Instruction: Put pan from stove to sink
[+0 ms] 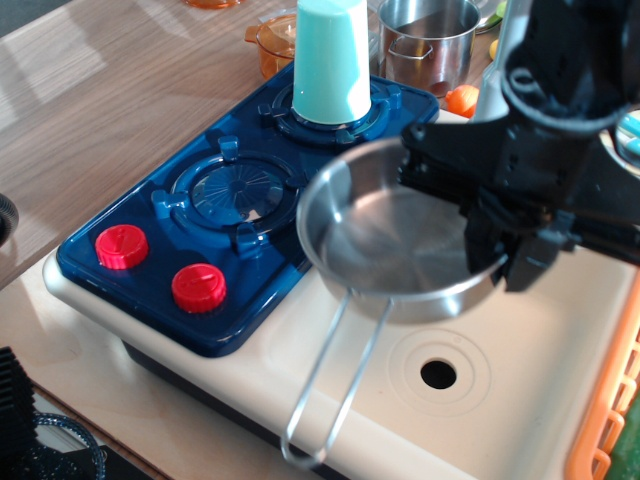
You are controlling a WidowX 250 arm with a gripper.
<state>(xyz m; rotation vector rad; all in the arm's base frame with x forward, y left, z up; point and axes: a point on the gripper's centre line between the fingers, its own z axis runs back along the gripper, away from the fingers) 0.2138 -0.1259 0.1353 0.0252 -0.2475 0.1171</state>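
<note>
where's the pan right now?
Center-right of the camera view, the pan is held at its right rim by the gripper, over the left part of the sink, just right of the stove.

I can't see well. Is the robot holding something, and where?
Yes, the gripper holds the pan by its right rim, about a quarter turn from the wire handle.

Open sink (560, 400) beneath pan (400, 245)

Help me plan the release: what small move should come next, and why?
Probably lower straight down a little. The pincer grips the right rim of the pan, which hangs above the sink, clear of the stove, with the drain hole just below. Release only once it rests.
</note>
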